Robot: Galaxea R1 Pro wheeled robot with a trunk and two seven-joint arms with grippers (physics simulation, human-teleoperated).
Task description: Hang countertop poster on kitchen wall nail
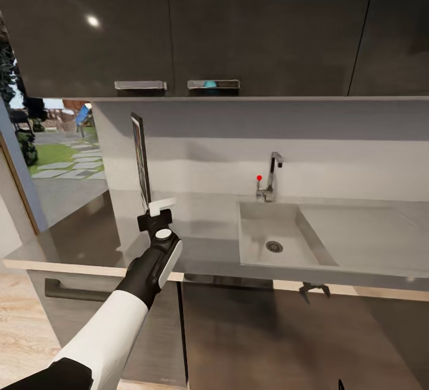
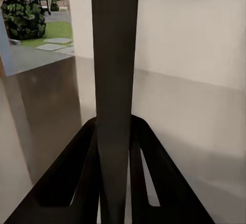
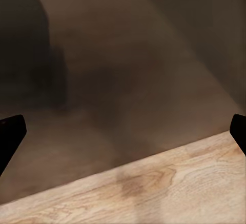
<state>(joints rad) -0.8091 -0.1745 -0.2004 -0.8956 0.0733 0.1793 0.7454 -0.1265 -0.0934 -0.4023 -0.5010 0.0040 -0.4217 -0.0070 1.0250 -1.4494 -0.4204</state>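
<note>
left end effector (image 1: pixel 154 211) clamped on poster (image 1: pixel 140 161), held upright and edge-on above worktop (image 1: pixel 77 238), left of sink (image 1: pixel 274 238) and tap (image 1: pixel 272 175) | right end effector (image 1: pixel 314 289) low before cabinets, fingers (image 3: pixel 10 134) spread wide, holding nothing

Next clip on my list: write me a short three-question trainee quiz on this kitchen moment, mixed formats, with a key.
1. True or false: the left gripper is shut on the thin black-framed upright poster, held edge-on above the glossy grey countertop.
2. Multiple choice: where does the chrome tap stand? A) behind the built-in rectangular sink; B) on the wooden floor; C) under the upper cabinets' handles.
3. Fill in: the right gripper, facing the dark cabinet front and wooden floor, has its fingers spread ____.

Key: 1 true; 2 A; 3 wide apart (open).
</note>
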